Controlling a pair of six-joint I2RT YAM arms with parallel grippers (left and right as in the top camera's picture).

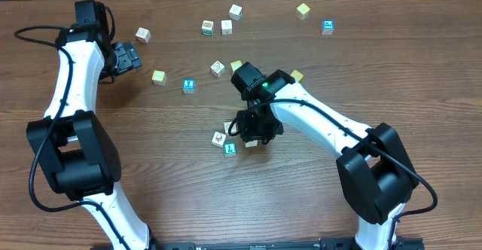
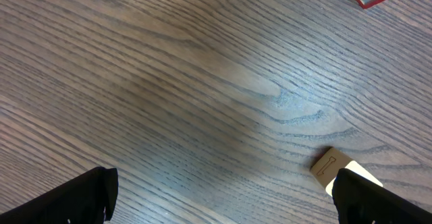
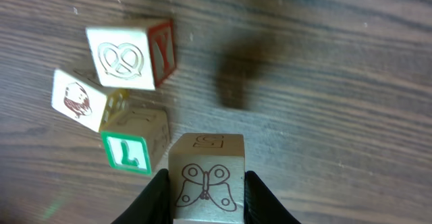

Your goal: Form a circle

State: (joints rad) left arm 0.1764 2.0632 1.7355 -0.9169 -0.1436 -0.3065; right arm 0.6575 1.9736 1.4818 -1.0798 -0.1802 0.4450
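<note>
The circle is a tight group of small wooden cubes left of my right gripper [image 1: 254, 135]: a pretzel cube [image 3: 125, 57] with a red Y side, a whitish cube with a brown drawing [image 3: 77, 100] and a green L cube [image 3: 128, 150]. The group also shows in the overhead view [image 1: 224, 139]. My right gripper [image 3: 206, 191] is shut on a whitish butterfly cube [image 3: 206, 180], which it holds right beside the L cube. My left gripper [image 1: 126, 58] is far off at the table's left and stands open [image 2: 223, 204] over bare wood.
Loose cubes lie scattered along the back: whitish ones [image 1: 227, 26], a yellow one [image 1: 303, 10], blue-faced ones [image 1: 327, 27] [image 1: 188, 85]. A yellow cube [image 1: 158, 77] lies near the left gripper. A tan cube [image 2: 334, 166] touches the left gripper's right finger in view.
</note>
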